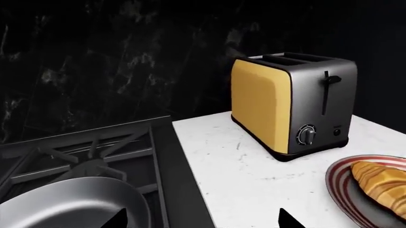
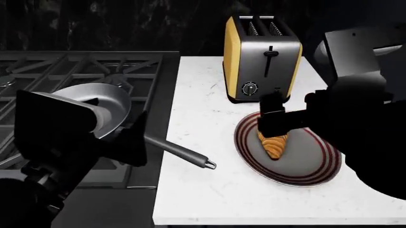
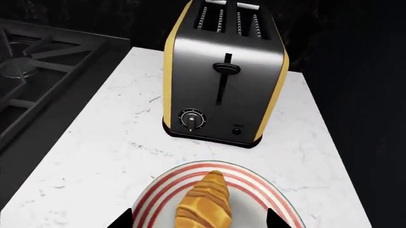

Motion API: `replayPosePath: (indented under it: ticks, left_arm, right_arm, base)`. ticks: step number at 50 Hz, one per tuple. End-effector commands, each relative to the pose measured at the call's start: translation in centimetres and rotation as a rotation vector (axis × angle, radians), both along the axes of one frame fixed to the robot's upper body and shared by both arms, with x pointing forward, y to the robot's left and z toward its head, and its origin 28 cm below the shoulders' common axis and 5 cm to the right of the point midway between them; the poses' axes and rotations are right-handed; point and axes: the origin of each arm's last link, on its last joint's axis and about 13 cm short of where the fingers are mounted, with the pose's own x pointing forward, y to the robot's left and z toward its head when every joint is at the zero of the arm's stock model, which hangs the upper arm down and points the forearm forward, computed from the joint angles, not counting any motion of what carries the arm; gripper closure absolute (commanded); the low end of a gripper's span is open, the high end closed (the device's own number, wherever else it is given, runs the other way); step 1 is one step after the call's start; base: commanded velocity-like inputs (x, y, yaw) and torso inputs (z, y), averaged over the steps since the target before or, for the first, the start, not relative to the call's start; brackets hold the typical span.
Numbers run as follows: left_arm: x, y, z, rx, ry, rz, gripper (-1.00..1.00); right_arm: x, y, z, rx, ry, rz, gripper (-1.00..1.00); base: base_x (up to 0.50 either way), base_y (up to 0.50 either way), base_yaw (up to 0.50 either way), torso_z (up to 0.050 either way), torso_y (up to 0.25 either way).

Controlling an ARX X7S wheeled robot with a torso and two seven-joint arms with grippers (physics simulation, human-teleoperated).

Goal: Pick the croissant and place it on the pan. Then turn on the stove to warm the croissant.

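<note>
Right claw (image 2: 274, 124) poised directly above the croissant (image 2: 274, 145), its two fingertips (image 3: 274, 219) spread apart to either side of the pastry and not touching it; the claw is open. The croissant lies on a white plate with red rings (image 2: 317, 167), just beneath this claw, on the white marble counter (image 2: 197, 190). Beyond the claw, at the far side of the plate, stands a yellow-sided toaster (image 2: 261, 59) with its lever and dial facing the plate.

Left claw (image 1: 201, 221) held over the seam between the stove (image 2: 70, 66) and the counter; its two dark fingertips (image 1: 288, 221) stand well apart with nothing between them, so it too is open. The pan (image 2: 104, 107) rests on the black stove grates to one side of this claw, empty, its long handle (image 2: 180, 153) reaching out over the counter edge. The plate with the croissant lies to the claw's other side.
</note>
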Motion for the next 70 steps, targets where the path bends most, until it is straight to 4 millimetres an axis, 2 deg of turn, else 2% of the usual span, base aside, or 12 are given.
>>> replayPosePath:
  ticks: [1, 10, 17, 32, 70]
  left_arm:
    - [0.2, -0.1, 0.3, -0.025, 0.032, -0.033, -1.00]
    - [0.4, 0.0, 0.5, -0.026, 0.019, -0.017, -1.00]
    - [0.8, -0.1, 0.1, -0.016, 0.043, -0.013, -1.00]
    - [1.5, 0.1, -0.5, -0.035, 0.076, -0.013, -1.00]
    - [1.7, 0.2, -0.8, -0.042, 0.067, -0.012, -1.00]
  right_arm:
    - [2.1, -0.2, 0.2, 0.019, 0.081, 0.004, -1.00]
    - [3.4, -0.5, -0.2, 0.029, 0.113, 0.003, -1.00]
    - [4.8, -0.8, -1.3, 0.033, 0.139, -0.003, -1.00]
    - [7.1, -1.0, -2.3, 0.026, 0.176, -0.027, -1.00]
    - [7.5, -0.9, -5.5, -0.002, 0.269, -0.010, -1.00]
  base:
    - [0.00, 0.00, 0.00, 0.000, 0.000]
    - [0.00, 0.00, 0.00, 0.000, 0.000]
    - [0.00, 0.00, 0.00, 0.000, 0.000]
    - [0.00, 0.00, 0.00, 0.000, 0.001]
    - [0.00, 0.00, 0.00, 0.000, 0.000]
